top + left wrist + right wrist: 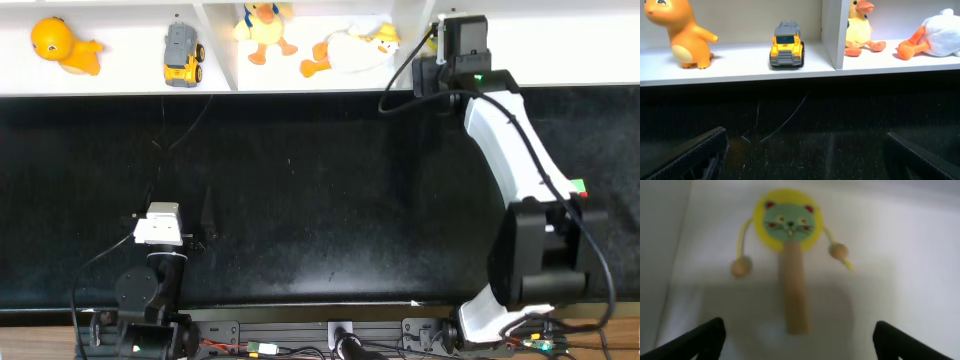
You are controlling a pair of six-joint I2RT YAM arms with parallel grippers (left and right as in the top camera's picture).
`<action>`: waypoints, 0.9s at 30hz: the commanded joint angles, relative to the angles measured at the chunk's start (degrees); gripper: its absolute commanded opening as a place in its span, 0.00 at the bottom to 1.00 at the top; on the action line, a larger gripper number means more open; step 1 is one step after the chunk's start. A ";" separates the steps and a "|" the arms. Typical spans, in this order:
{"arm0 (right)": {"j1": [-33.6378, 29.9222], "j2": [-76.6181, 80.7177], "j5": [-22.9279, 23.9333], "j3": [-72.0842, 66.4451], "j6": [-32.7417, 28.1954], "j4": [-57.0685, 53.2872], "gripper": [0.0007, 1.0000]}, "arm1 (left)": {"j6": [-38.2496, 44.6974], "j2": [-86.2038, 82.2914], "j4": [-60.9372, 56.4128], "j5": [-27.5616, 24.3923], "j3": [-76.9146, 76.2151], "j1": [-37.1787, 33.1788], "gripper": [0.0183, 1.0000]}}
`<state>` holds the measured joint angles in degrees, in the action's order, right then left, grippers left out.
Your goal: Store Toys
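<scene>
Toys are found off the black tabletop (pixel 320 190) and up on the white shelf (pixel 120 60) beyond it. Far ahead of the left pincer (pixel 805 155), which is spread wide and holds nothing, a white plush duck (pixel 350 50), an orange figure (pixel 62 45), a yellow plush duck (pixel 265 25) and a toy truck (pixel 184 55) are seen.

The rattle drum (pixel 790 255) is laid flat on the shelf floor just ahead of the right pincer (pixel 799 337), whose fingers are spread and touch nothing. Its long axis is lined up with the pincer's reach. The handle end is pointed back at the gap between the fingers, the cat-faced head is turned away, and a bead is splayed to either side. The right arm is by far the nearer. A straight pull-back is judged to be called for, with the beads left undisturbed.
</scene>
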<state>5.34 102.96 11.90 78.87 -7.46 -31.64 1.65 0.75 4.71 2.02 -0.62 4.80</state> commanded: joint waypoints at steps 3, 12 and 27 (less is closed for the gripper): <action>0.20 -13.88 6.19 -9.62 -0.22 -1.01 0.99 | 0.24 -0.59 -0.02 0.50 0.17 -0.28 1.00; 0.20 -33.40 5.66 -24.44 -0.26 -10.21 1.00 | 0.24 -0.59 -0.02 0.50 0.17 -0.28 1.00; 0.17 -33.42 0.26 -25.27 -0.28 -13.64 1.00 | 0.24 -0.59 -0.02 0.50 0.17 -0.28 1.00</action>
<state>5.34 69.01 15.22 54.26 -7.73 -46.04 1.65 0.75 4.71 2.02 -0.62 4.78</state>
